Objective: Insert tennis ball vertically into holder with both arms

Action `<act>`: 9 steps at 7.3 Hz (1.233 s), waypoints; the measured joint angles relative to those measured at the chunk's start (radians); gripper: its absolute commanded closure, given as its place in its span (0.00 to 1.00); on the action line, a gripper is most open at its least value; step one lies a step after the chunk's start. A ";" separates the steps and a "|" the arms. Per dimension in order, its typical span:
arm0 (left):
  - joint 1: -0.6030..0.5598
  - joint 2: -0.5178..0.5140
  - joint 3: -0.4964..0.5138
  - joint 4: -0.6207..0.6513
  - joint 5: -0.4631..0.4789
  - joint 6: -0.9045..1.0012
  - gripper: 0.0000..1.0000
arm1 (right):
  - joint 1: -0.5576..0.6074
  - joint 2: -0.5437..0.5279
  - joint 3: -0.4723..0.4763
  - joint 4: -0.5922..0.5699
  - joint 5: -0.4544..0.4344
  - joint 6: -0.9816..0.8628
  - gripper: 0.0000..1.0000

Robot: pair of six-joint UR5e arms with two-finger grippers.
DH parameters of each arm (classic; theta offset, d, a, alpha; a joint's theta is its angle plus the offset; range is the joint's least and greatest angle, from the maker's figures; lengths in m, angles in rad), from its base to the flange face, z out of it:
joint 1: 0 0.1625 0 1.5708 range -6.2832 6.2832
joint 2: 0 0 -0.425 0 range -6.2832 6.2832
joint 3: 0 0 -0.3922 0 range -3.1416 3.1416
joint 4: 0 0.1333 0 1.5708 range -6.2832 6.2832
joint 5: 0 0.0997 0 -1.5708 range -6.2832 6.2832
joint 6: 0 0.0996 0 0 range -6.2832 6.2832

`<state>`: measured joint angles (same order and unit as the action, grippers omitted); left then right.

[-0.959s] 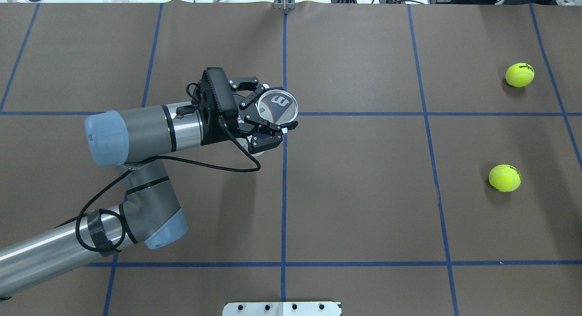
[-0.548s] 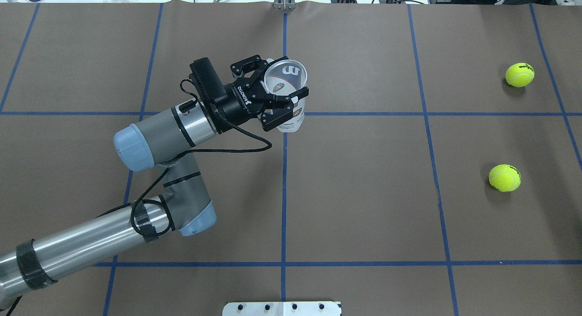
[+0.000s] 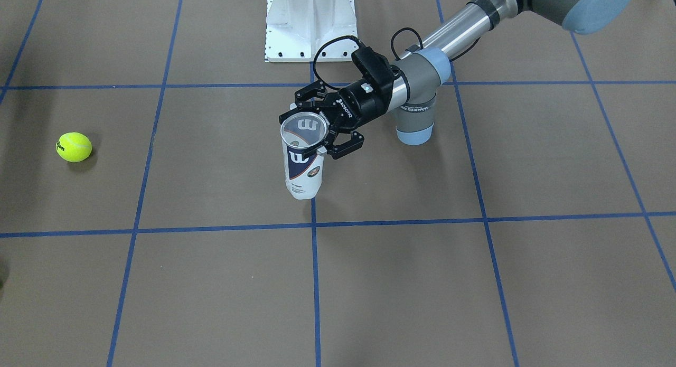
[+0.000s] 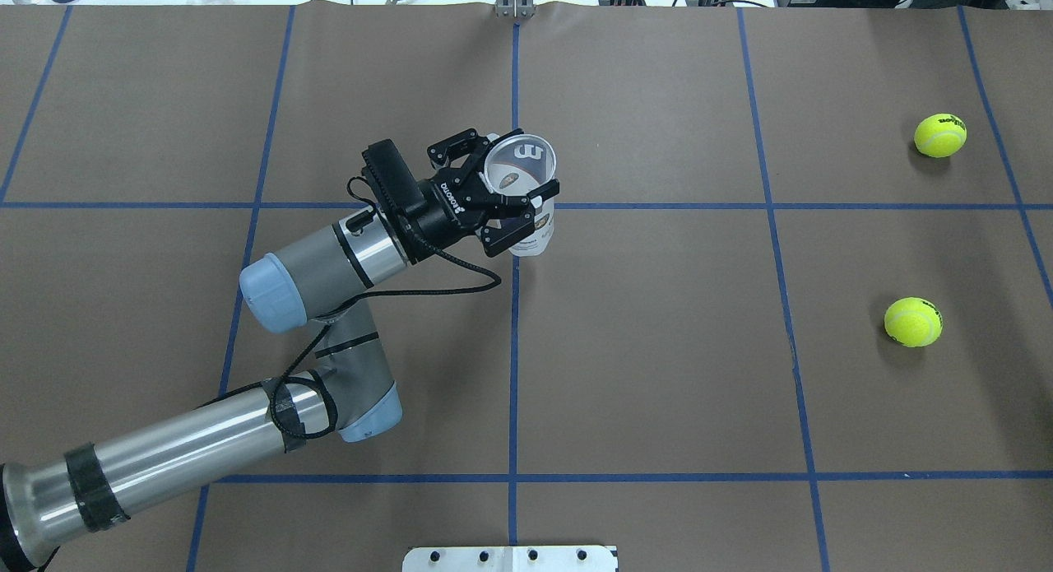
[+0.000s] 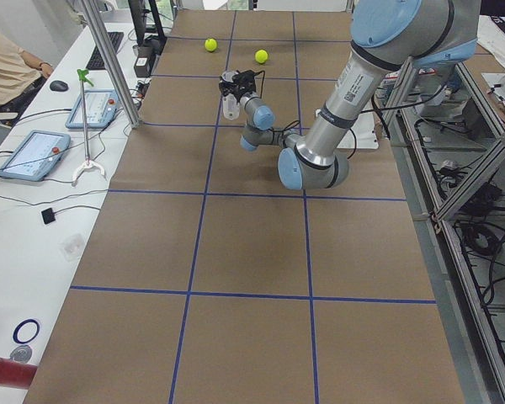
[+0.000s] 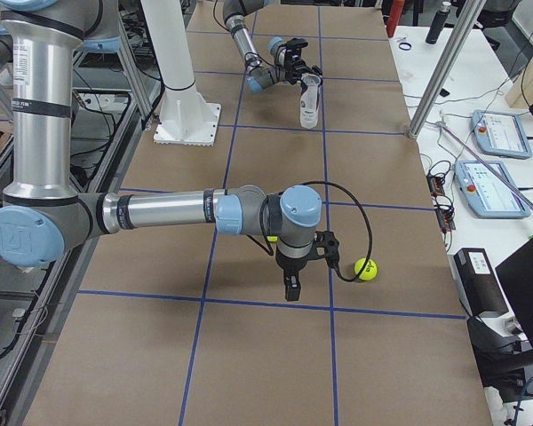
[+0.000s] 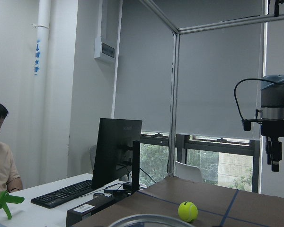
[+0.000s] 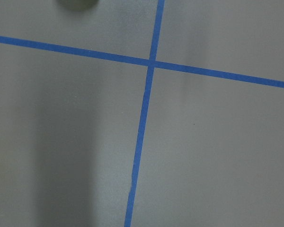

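Note:
My left gripper [image 4: 514, 187] is shut on the clear holder [image 4: 526, 226] just under its open rim. The holder stands about upright near the table's middle, with its white and navy label toward the front camera [image 3: 303, 166]. I cannot tell whether its base touches the table. Two tennis balls lie far to the right, one farther out [image 4: 940, 136] and one nearer [image 4: 913, 321]. My right gripper [image 6: 289, 286] points down beside a ball [image 6: 364, 268]. It shows small in the left wrist view [image 7: 273, 158], and it is open.
The white pedestal base [image 3: 309, 24] stands at the robot's side of the table. Blue tape lines [image 4: 513, 350] divide the brown surface. A person sits at a desk past the table's end [image 7: 0, 156].
My left arm has swung right and turned its wrist, and the holder has turned with it. The balls have not moved.

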<state>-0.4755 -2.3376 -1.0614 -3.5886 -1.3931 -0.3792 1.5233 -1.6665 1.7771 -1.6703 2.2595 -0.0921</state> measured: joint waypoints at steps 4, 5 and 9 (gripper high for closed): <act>0.028 0.000 0.051 -0.052 0.004 0.005 0.27 | 0.000 -0.001 0.000 0.000 0.007 0.001 0.01; 0.033 0.000 0.054 -0.053 0.004 0.006 0.27 | 0.000 0.001 0.000 0.000 0.022 0.006 0.00; 0.044 0.000 0.062 -0.051 0.006 0.010 0.19 | -0.016 0.034 0.003 0.002 0.047 0.103 0.00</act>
<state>-0.4318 -2.3379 -0.9996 -3.6395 -1.3869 -0.3696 1.5070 -1.6325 1.7805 -1.6686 2.3060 0.0114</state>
